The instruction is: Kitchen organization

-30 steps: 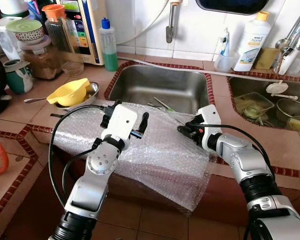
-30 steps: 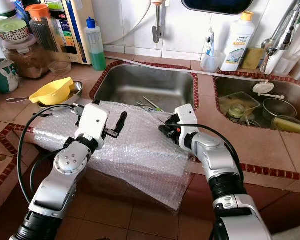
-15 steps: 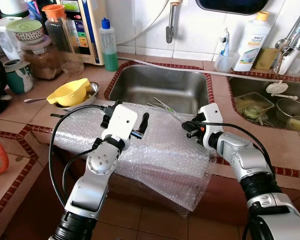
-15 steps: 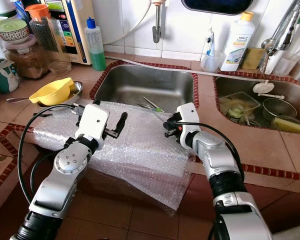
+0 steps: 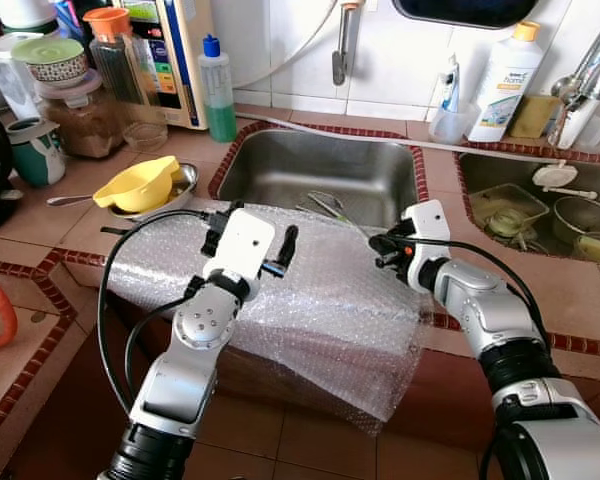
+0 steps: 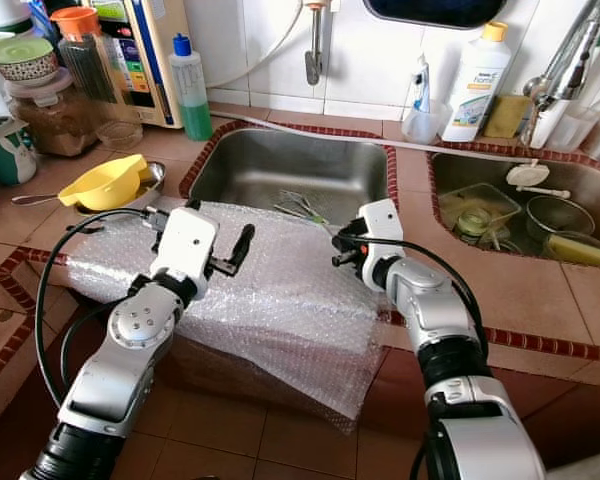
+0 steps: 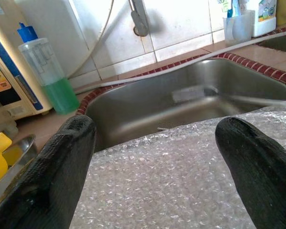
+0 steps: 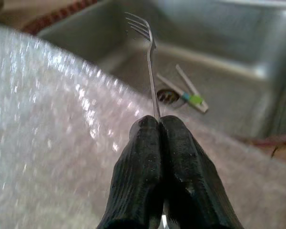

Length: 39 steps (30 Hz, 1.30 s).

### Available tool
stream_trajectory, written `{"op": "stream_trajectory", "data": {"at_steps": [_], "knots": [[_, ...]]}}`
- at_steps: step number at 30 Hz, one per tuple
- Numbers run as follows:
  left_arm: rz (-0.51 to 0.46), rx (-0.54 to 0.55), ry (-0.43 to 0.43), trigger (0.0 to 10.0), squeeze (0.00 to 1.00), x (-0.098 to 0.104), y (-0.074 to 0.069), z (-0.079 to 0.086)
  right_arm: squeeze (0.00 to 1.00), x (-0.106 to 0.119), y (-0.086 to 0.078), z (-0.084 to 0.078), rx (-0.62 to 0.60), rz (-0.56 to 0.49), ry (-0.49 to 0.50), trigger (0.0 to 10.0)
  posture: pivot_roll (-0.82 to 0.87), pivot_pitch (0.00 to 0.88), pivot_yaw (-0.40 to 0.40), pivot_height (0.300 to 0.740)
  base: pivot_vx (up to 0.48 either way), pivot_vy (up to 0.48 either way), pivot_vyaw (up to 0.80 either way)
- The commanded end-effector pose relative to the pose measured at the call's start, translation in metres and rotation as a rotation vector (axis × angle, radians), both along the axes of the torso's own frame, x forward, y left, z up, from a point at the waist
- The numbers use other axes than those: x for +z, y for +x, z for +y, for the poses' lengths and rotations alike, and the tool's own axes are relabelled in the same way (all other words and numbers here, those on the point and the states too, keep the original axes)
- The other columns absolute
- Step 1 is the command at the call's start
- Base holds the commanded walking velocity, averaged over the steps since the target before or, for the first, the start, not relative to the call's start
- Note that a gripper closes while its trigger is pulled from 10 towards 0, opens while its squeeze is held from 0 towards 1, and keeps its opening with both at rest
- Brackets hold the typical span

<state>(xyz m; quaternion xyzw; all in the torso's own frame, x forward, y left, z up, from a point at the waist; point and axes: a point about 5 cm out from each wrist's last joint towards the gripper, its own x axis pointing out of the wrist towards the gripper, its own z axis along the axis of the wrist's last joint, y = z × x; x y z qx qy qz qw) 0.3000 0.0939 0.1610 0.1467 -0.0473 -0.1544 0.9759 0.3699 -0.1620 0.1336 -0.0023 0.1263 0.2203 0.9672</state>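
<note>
A sheet of bubble wrap [image 5: 320,310] lies on the tiled counter in front of the left sink [image 5: 320,170] and hangs over the counter edge. My right gripper [image 5: 382,246] is over the wrap's far right corner, shut on the handle of a metal fork [image 8: 148,62]. The fork's tines point out over the sink basin. My left gripper [image 5: 250,238] hovers above the middle of the wrap, open and holding nothing, its fingers [image 7: 62,167] wide apart. Two loose utensils, one with a green band [image 8: 189,98], lie near the sink's drain.
A yellow funnel in a steel bowl [image 5: 140,184] sits left of the sink, with jars [image 5: 80,105] and a green soap bottle [image 5: 218,92] behind. The right sink [image 5: 545,215] holds several dishes. A detergent bottle [image 5: 505,80] stands by the wall.
My right gripper has lifted a little and moved toward the sink with the fork. The left arm has stayed where it was.
</note>
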Motion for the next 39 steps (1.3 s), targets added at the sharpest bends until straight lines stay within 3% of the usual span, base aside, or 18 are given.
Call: {"op": "stream_trajectory", "data": {"at_steps": [1, 11, 14, 17, 20, 21, 22, 23, 35, 39], "knots": [[-0.019, 0.003, 0.001, 10.0, 0.0, 0.006, 0.0, 0.001, 0.0, 0.013, 0.006, 0.003, -0.007, -0.057, 0.027, 10.0, 0.07, 0.015, 0.003, 0.74, 0.0, 0.0, 0.0], [-0.02, 0.0, 0.005, 10.0, 0.0, 0.006, -0.001, 0.001, 0.0, 0.019, 0.014, 0.011, -0.049, -0.116, 0.02, 10.0, 0.08, 0.015, 0.006, 0.74, 0.0, 0.0, 0.0], [-0.019, 0.001, 0.008, 10.0, 0.0, 0.006, -0.002, 0.002, 0.0, 0.02, 0.02, 0.011, -0.092, -0.125, -0.033, 10.0, 0.1, 0.017, 0.009, 0.74, 0.0, 0.0, 0.0], [-0.014, 0.002, 0.015, 10.0, 0.0, 0.006, -0.004, 0.005, 0.0, 0.021, 0.026, 0.008, -0.149, -0.147, -0.209, 10.0, 0.12, 0.021, 0.013, 0.74, 0.0, 0.0, 0.0], [-0.013, 0.001, 0.019, 10.0, 0.0, 0.006, -0.005, 0.006, 0.0, 0.025, 0.03, 0.005, -0.182, -0.173, -0.297, 10.0, 0.12, 0.021, 0.015, 0.74, 0.0, 0.0, 0.0], [-0.013, 0.001, 0.02, 10.0, 0.0, 0.006, -0.006, 0.006, 0.53, 0.026, 0.031, 0.002, -0.206, -0.174, -0.31, 10.0, 0.13, 0.021, 0.016, 0.74, 0.0, 0.0, 0.0], [-0.013, 0.001, 0.02, 10.0, 0.0, 0.006, -0.006, 0.006, 0.53, 0.026, 0.031, 0.002, -0.206, -0.174, -0.31, 10.0, 0.13, 0.021, 0.016, 0.74, 0.0, 0.0, 0.0], [-0.013, 0.001, 0.021, 10.0, 0.0, 0.006, -0.006, 0.006, 1.0, 0.028, 0.032, 0.0, -0.218, -0.184, -0.33, 10.0, 0.13, 0.021, 0.016, 0.74, 0.0, 0.0, 0.0], [-0.002, -0.006, 0.025, 10.0, 0.0, 0.006, -0.011, 0.005, 1.0, 0.031, 0.035, -0.01, -0.237, -0.191, -0.449, 10.0, 0.15, 0.034, 0.018, 0.74, 0.0, 0.0, 0.0], [-0.007, 0.003, 0.025, 10.0, 0.0, 0.006, -0.011, 0.006, 1.0, 0.039, 0.037, -0.009, -0.241, -0.219, -0.418, 10.0, 0.15, 0.036, 0.015, 0.74, 0.0, 0.0, 0.0]]}}
